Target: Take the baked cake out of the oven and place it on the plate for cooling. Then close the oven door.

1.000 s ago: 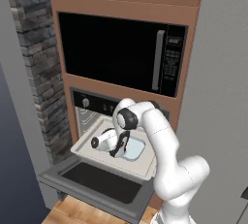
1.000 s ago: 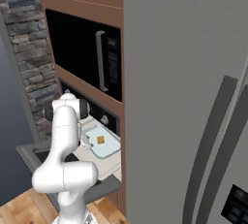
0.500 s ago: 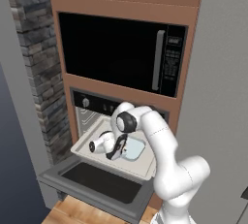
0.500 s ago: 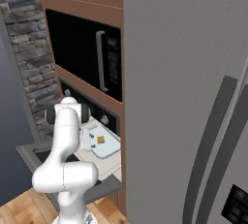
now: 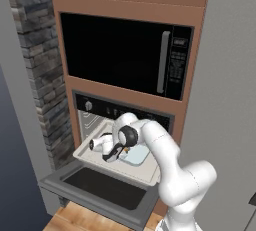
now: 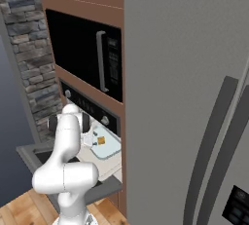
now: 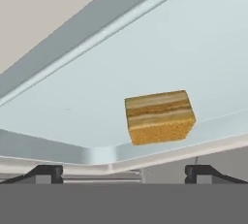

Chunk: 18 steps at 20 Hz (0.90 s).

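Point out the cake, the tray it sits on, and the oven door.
cake (image 7: 160, 117), hand view, on its striped front face.
tray (image 7: 160, 48), hand view, on its bare pale floor behind the cake.
oven door (image 5: 102, 187), left base view, on its dark glass window.

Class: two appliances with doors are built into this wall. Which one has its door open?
The oven, the lower one with white knobs: its oven door hangs down flat. The black microwave above stays shut, its vertical handle against the front.

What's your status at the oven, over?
Gripper open, empty, facing the cake. Cake on blue-grey tray, ungrasped. Oven door down. Nothing between them.
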Motion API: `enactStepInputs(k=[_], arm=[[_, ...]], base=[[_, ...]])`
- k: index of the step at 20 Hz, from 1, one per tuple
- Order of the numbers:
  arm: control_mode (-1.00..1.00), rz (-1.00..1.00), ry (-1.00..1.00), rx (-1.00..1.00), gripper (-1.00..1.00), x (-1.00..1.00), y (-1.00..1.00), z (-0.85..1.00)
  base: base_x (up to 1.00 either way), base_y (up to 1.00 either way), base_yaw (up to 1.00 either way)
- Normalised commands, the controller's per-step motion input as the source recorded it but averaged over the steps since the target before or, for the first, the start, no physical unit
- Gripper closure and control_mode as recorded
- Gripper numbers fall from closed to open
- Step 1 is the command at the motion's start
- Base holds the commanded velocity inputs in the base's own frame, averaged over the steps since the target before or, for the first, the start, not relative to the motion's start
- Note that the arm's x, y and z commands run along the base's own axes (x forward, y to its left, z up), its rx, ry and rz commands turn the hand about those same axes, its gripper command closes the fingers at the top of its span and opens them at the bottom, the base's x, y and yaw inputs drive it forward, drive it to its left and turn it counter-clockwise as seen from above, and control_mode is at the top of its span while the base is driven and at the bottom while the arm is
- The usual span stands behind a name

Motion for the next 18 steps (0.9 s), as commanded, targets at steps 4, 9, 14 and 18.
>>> enactStepInputs(k=[4, 9, 14, 18], arm=[[-1.00, 0.00, 0.00, -0.02, -1.00, 0.07, 0.00, -0.40], [-1.00, -0.01, 0.00, -0.01, -1.00, 0.29, -0.09, -0.11], [-1.00, -0.01, 0.00, 0.00, -1.00, 0.26, -0.16, -0.16], [-1.00, 0.00, 0.00, 0.00, -1.00, 0.08, -0.29, -0.09]], base=[[0.00, 0.00, 0.00], [0.00, 0.00, 0.00], [0.00, 0.00, 0.00], [0.00, 0.00, 0.00]])
